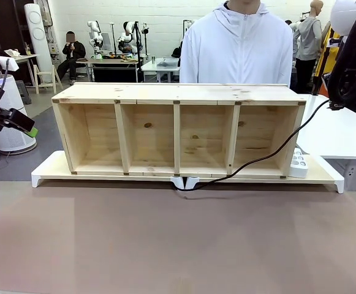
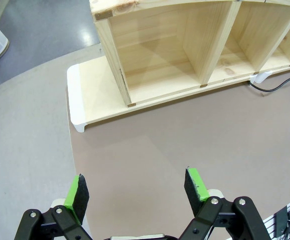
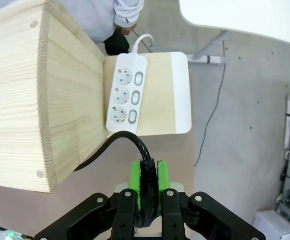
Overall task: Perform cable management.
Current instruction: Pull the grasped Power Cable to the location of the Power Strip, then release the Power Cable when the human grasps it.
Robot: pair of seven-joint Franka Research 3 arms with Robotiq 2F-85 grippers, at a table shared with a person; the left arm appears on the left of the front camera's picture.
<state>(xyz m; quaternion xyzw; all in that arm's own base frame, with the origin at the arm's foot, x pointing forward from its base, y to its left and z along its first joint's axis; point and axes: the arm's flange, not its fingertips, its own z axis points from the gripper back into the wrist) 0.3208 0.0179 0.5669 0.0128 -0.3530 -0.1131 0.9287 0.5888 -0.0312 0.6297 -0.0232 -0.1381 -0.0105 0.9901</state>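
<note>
Waiting at the far left side, the left gripper point(image 2: 137, 192) is hanging over the bare brown table point(image 1: 165, 245) with its green pads wide apart and nothing between them. Sitting to its right is the long pale wooden shelf with four open boxes point(image 1: 178, 131), standing on a flat white board point(image 1: 49, 168). The long thin black cable point(image 1: 257, 160) is lying on the table at the middle of the board's near edge, then climbing past the shelf's right end up to the right gripper point(image 3: 148, 181). That gripper is squeezing the cable's plug end tight between its green pads, high above the white power strip with three sockets point(image 3: 126, 93), which is lying on the board just beside the shelf's right wall. The plug is being held still in the air. Next it needs holding there until the person takes it. The shelf wall is close on one side; the other side is open.
</note>
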